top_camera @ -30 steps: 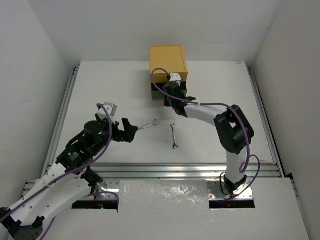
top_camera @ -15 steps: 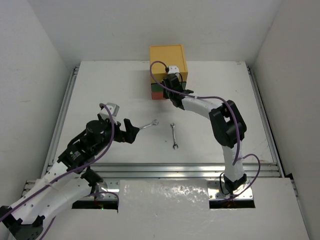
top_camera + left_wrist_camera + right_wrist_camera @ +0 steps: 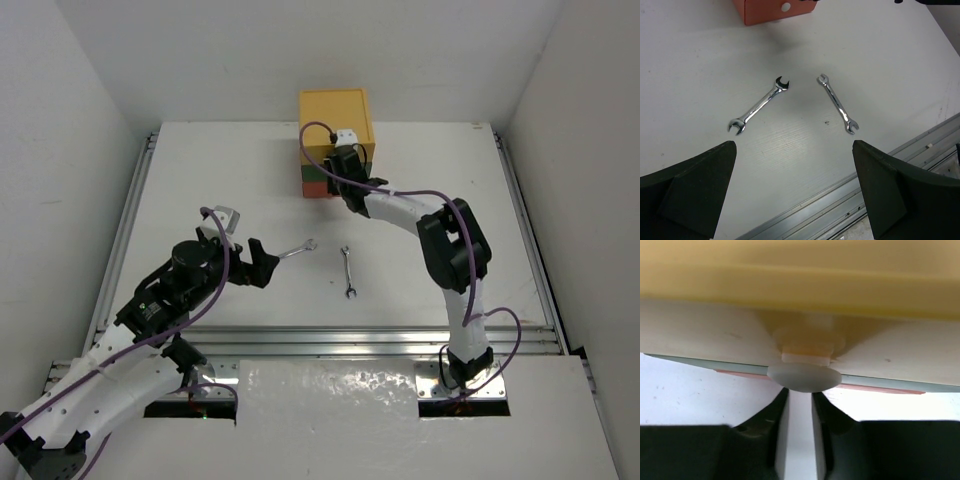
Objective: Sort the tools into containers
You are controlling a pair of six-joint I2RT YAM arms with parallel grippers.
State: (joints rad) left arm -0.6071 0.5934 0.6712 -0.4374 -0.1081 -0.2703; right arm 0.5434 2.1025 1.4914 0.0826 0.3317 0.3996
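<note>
Step in hand, in our judgement: closing a drawer. The right claw (image 3: pixel 800 407) stood at the near face of the chest (image 3: pixel 335 115). Its fingers were almost together just under a white knob (image 3: pixel 804 376); we could not tell whether they clamped it, nor which drawer the knob served. The next move called for backing the claw away from the chest. No drawer stood open, and the contents were hidden. The left wrench (image 3: pixel 760 106) and right wrench (image 3: pixel 837 103) lay apart on the desk (image 3: pixel 700 65), unsorted. The left claw (image 3: pixel 795 200) hung near them, spread wide and holding nothing.
</note>
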